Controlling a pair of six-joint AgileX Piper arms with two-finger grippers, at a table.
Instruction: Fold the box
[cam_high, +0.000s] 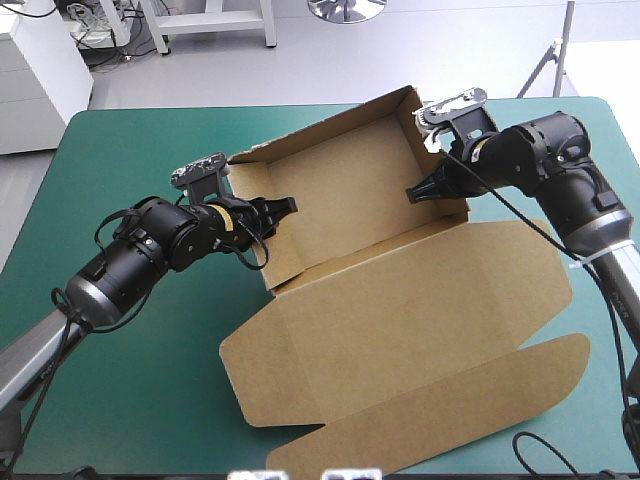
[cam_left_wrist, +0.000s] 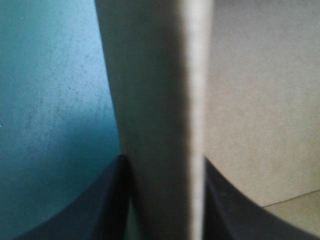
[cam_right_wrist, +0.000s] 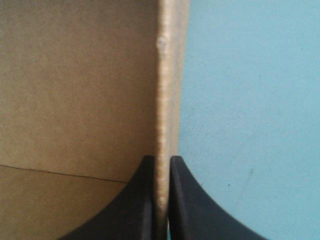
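Now | box (cam_high: 350, 190): open brown tray at the middle of the teal-green counter (cam_high: 120, 150), walls raised, lid (cam_high: 400, 320) flat toward the near edge | left claw (cam_high: 283, 208): closing on the tray's left side wall, one finger either side | right claw (cam_high: 415, 192): pinching the right side wall likewise

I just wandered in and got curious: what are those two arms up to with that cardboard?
Two robot arms are working on a brown box on a teal-green table. The left claw is closing on the box's left side wall and the right claw is clamped on its right side wall, each with one finger inside and one outside. The walls stand up, so the box is an open tray, and its lid lies flat on the table toward the near edge.
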